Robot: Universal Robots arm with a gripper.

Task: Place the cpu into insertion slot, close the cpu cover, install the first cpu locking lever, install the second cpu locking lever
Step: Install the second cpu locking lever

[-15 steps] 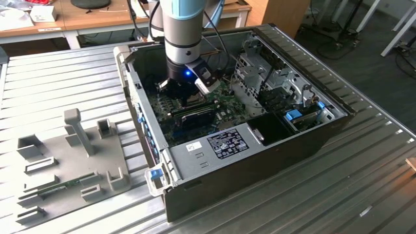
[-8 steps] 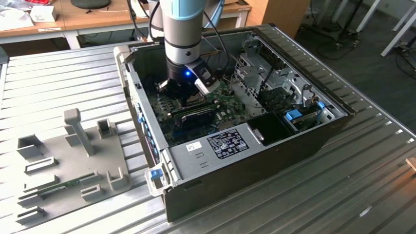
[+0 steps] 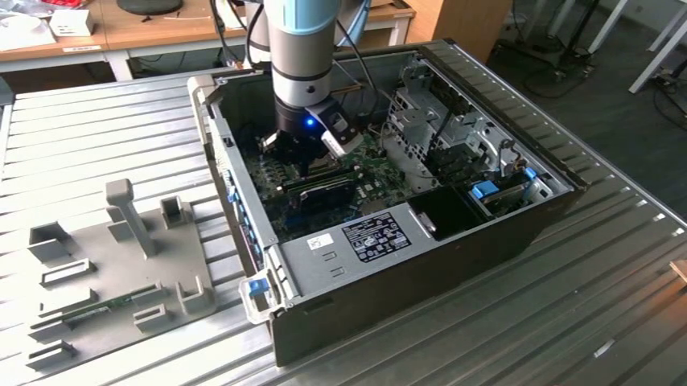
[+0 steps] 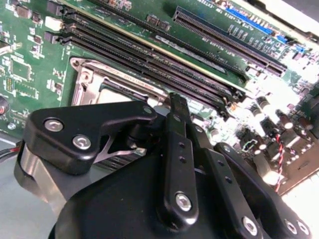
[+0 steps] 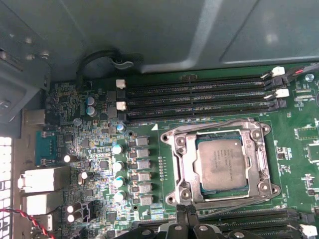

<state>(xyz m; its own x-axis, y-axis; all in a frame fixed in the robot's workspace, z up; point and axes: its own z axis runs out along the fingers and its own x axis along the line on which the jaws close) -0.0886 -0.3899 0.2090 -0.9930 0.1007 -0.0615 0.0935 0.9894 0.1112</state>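
CPU seated in insertion slot beneath closed CPU cover; gripper above, fingers clenched, grasping nothing.

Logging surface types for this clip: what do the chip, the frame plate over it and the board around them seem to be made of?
The cpu looks like brushed metal on top, pale silvery-tan with a soft sheen. The cpu cover seems bare stamped steel: bright, thin, with glints along its edges. The circuit board looks like glossy green laminate, likely fibreglass, dotted with small soldered parts.
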